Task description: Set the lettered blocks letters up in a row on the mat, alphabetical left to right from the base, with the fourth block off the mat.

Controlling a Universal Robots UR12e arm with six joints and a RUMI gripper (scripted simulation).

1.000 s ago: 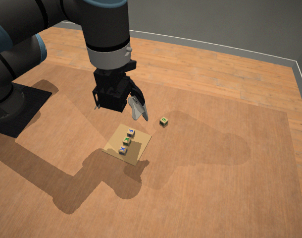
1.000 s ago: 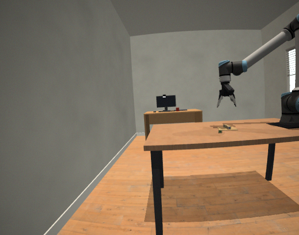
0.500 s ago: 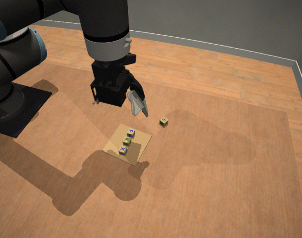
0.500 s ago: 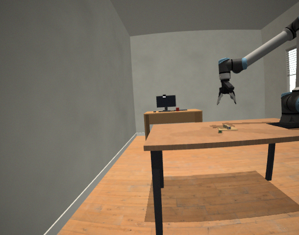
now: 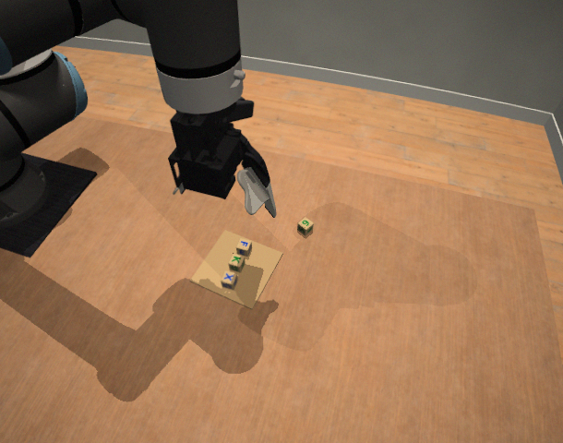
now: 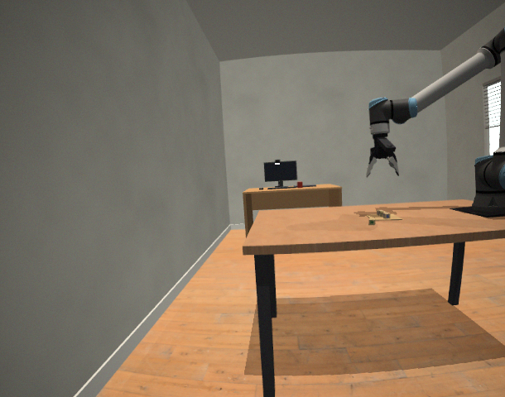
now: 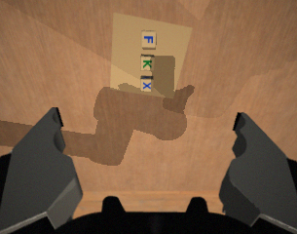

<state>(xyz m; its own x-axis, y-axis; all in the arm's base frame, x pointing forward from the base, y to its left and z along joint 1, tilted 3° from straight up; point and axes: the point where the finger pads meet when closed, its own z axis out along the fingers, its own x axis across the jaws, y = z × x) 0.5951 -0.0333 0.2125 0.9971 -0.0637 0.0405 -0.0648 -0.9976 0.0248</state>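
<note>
While the arm's black base plate [image 5: 57, 190] sits at the far left of the table [image 5: 367, 333] in the top view, we find the gripper [image 5: 233, 197] just to its right, hanging high above the surface with its jaws spread wide and nothing between them. Below and slightly right of it lies the tan mat [image 5: 265, 267], carrying three blocks in a close straight row: the F block [image 5: 244, 246], the K block [image 5: 236, 261] and the X block [image 5: 229, 279], each with its letter on top. Through the wrist view we see that row well ahead of the fingers, far beneath them and untouched. Further right, off the mat and near its corner, stands the fourth block [image 5: 305, 225] with a green mark on top.
</note>
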